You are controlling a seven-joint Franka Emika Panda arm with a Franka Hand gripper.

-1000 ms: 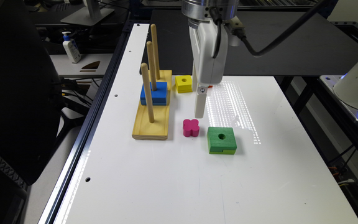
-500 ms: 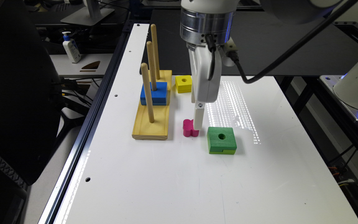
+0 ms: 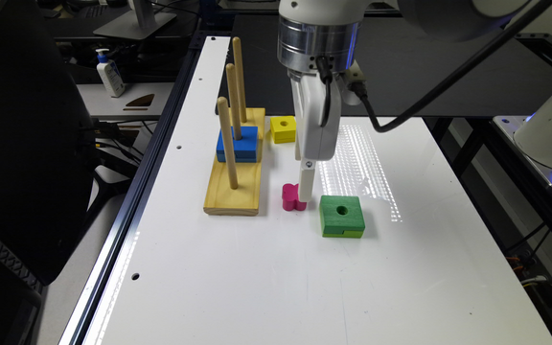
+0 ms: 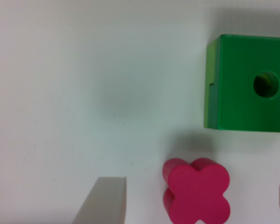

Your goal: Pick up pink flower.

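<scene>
The pink flower (image 3: 291,197) sits flat on the white table (image 3: 266,287), and everything else can be placed from it. Just beside it, toward the exterior view's right and slightly nearer the camera, lies a green block (image 3: 341,216) with a round hole in its top; the two stand close but apart. On the flower's other side, toward the exterior view's left, is a wooden peg base (image 3: 235,184) with three upright dowels, and a blue block (image 3: 237,143) is threaded over the middle one. Farther back from the flower, beyond the arm, a small yellow block (image 3: 283,129) with a hole rests on the table. The gripper (image 3: 302,194) hangs straight down over the flower, its white finger reaching to about the flower's height and covering part of its right side in the exterior view. From the wrist view, the gripper (image 4: 191,205) is spread wide: one finger (image 4: 105,200) stands clear of the flower (image 4: 198,191) with bare table between them, the other finger just peeks in at the opposite edge, and the flower lies between them, not gripped. The green block (image 4: 245,84) shows beyond it there.
</scene>
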